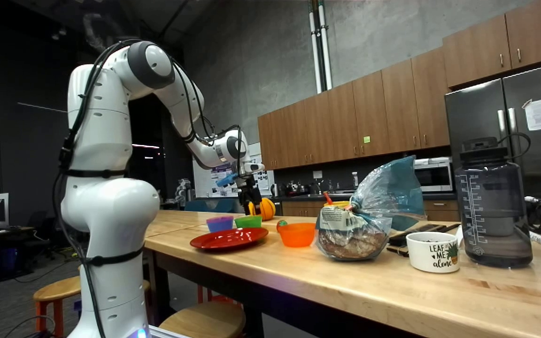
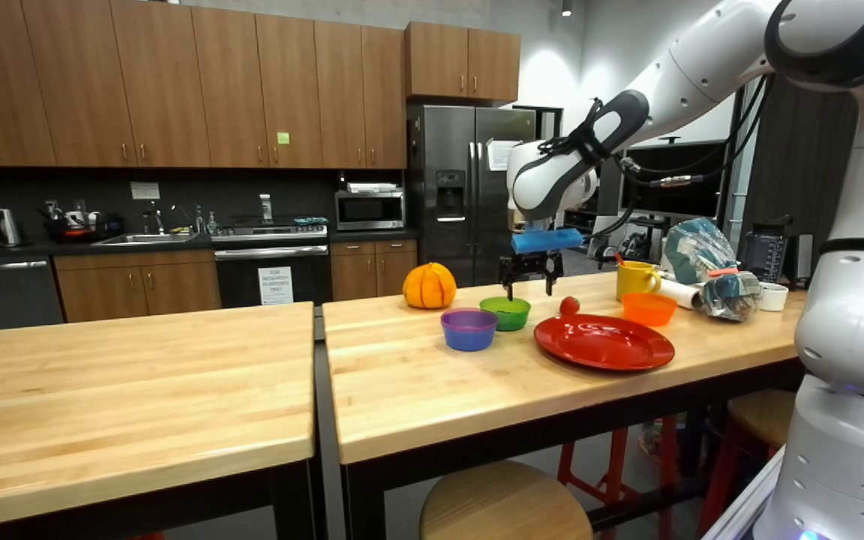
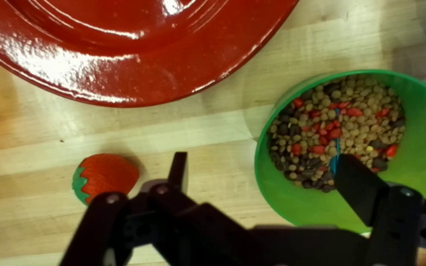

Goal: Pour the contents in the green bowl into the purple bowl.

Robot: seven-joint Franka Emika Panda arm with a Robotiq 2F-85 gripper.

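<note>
Hovering w/ fingers apart, our gripper [image 2: 529, 292] has one finger above the inside of the green bowl [image 3: 424, 140] & the other above the tabletop [image 3: 213, 147]; we can't tell if the tip over the bowl touches anything. Inside that bowl we see a mix of tan, dark & red bits [image 3: 361, 125] plus a thin blue strip [image 3: 332, 164], partly hidden. Next out, we've got the strawberry [image 3: 107, 173] lying near the outer finger, then the red plate [image 3: 183, 75]. Purple bowl [image 2: 469, 322] stands upright just beside the green one, lower wall looking blue; we can't see its bottom. Farther along the same tabletop: orange pumpkin [image 2: 430, 286], orange bowl [image 2: 648, 310], yellow mug [image 2: 633, 281], bread bag [image 1: 350, 244], "LEAF ME ALONE" pot [image 1: 432, 253] & water btl [image 1: 493, 211]. Way back, we see wood cabinets [image 2: 154, 82], a microwave [image 2: 370, 210] & a s/s fridge [image 2: 503, 210] w/ paper [image 2: 502, 154] on its door.
</note>
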